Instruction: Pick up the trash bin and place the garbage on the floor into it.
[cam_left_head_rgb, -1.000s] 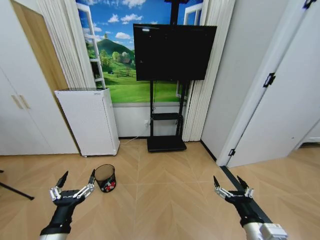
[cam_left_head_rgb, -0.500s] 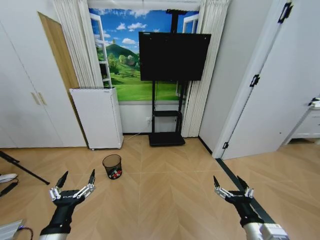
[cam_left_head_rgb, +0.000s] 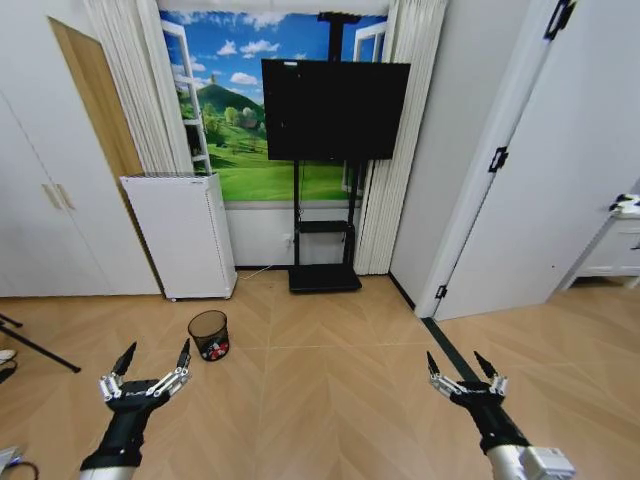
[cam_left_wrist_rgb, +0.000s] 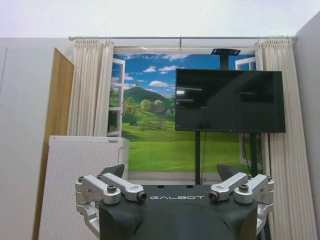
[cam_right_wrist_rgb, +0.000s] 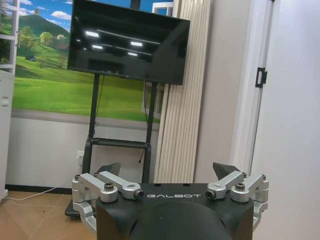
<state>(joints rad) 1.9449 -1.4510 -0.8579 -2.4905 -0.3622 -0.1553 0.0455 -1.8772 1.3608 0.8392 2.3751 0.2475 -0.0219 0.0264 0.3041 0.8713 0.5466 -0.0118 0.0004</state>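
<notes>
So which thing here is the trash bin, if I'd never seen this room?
Find the black TV on its stand against the landscape mural, then the tall white perforated box to its left. On the wooden floor just in front of that box stands the trash bin: small, round, black wire mesh, with something red and white showing through its side.

Both arms reach forward and low, held level and well apart. The left gripper (cam_left_head_rgb: 153, 360) sits at the lower left of the head view with its two dark fingers spread wide and holding nothing. The right gripper (cam_left_head_rgb: 459, 366) mirrors it at the lower right, fingers likewise spread and empty.
</notes>
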